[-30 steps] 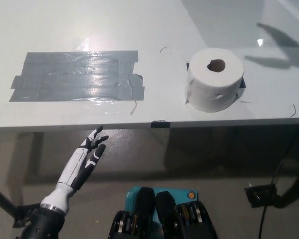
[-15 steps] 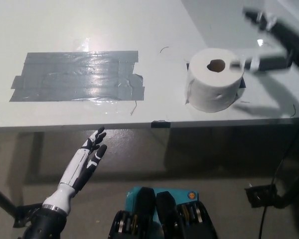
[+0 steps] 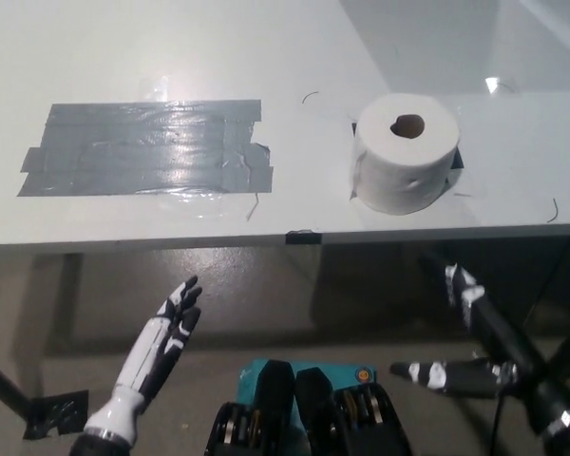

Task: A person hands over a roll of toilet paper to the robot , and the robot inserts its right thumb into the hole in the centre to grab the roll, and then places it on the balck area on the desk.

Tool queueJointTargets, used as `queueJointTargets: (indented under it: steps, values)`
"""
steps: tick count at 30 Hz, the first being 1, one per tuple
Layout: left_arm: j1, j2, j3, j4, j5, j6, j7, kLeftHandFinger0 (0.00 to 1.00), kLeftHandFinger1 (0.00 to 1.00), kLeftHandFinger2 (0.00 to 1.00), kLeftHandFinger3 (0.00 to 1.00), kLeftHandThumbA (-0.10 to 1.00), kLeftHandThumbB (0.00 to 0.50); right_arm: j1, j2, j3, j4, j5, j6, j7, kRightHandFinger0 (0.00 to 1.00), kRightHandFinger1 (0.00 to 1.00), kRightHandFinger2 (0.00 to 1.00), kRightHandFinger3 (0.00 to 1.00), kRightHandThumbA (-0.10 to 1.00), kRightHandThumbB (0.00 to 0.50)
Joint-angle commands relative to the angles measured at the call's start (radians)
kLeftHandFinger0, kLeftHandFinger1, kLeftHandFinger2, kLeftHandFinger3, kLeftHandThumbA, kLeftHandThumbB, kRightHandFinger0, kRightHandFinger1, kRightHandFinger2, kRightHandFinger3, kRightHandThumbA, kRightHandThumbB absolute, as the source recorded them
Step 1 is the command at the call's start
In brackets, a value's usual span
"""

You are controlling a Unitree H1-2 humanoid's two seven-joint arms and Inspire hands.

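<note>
Nearest, the right hand (image 3: 475, 342) hangs below the desk edge, fingers spread and empty; the left hand (image 3: 166, 332) rests low, also spread. Farther, the roll (image 3: 405, 152) stands on the desk (image 3: 294, 57), seemingly over a small black patch. Placing looks finished; no further move seems needed.

white left hand (image 3: 168, 328) with black fingertips, black right hand (image 3: 475, 337) with pale tips
</note>
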Motion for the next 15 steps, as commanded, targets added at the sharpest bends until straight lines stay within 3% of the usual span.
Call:
queueJointTargets:
  steps: [1, 6, 9, 10, 15]
  values:
    - [0.022, -0.014, 0.021, -0.044, -0.067, -0.062, 0.003, 1.0, 1.0, 1.0, 1.0, 1.0, 0.217, 0.012, 0.064, -0.046, 0.068, 0.11, -0.257, -0.129, 1.0, 1.0, 1.0, 1.0, 1.0, 0.207]
    - [0.033, -0.016, 0.014, -0.051, -0.072, -0.056, -0.002, 1.0, 1.0, 1.0, 1.0, 1.0, 0.199, 0.031, 0.073, -0.057, 0.173, 0.103, -0.302, -0.145, 1.0, 1.0, 1.0, 1.0, 1.0, 0.185]
    - [0.035, -0.018, 0.01, -0.047, -0.069, -0.066, 0.0, 1.0, 1.0, 1.0, 1.0, 1.0, 0.198, 0.036, 0.072, -0.063, 0.217, 0.102, -0.31, -0.157, 1.0, 1.0, 1.0, 1.0, 1.0, 0.217]
    - [0.037, -0.02, 0.009, -0.041, -0.07, -0.075, 0.002, 1.0, 1.0, 1.0, 1.0, 1.0, 0.195, 0.039, 0.07, -0.065, 0.231, 0.103, -0.312, -0.16, 1.0, 1.0, 1.0, 1.0, 1.0, 0.19]
    - [0.051, -0.019, 0.004, -0.055, -0.063, -0.079, 0.006, 1.0, 1.0, 1.0, 1.0, 1.0, 0.186, 0.038, 0.054, -0.07, 0.283, 0.127, -0.328, -0.161, 1.0, 1.0, 1.0, 1.0, 1.0, 0.185]
